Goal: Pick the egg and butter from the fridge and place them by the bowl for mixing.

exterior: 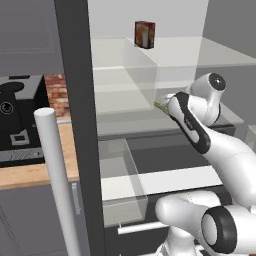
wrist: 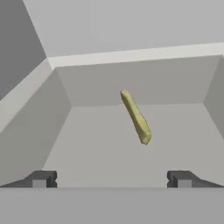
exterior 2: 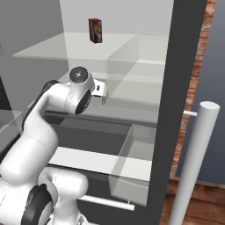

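From the left base view, the open fridge (exterior: 75, 100) fills the middle, its dark door edge running top to bottom with a pale bar handle (exterior: 55, 175) in front. The white arm reaches up from the lower right onto a translucent shelf (exterior: 125, 122), and a sliver of the yellowish-green butter (exterior: 161, 106) shows just beyond the hand. A small reddish-brown box (exterior: 144, 34) stands on the shelf above. Judging from this, the wrist sits close under that upper shelf, so a steep lift could knock against it

From the right base view, the arm rises from the lower left and its hand sits over the same shelf. A tiny tip of the butter (exterior 2: 104, 101) shows just past the hand, too small to tell which way it points. The clear drawer wall (exterior 2: 132, 145) below looks like something the elbow could clip on the way out

Through the hand view, the gripper (wrist: 111, 179) has its 2 dark fingertips (wrist: 41, 179) set wide apart, holding nothing. The butter (wrist: 135, 116) lies on the shelf floor ahead of and between them, not touching either. Its long axis runs diagonally, from upper left to lower right, the near end pointing toward the right fingertip. As a judgement, that slant is the main risk: if the jaws close without turning square across the narrow width, they may catch the stick at its ends or along its length, spin it or push it toward the back wall instead of gripping it
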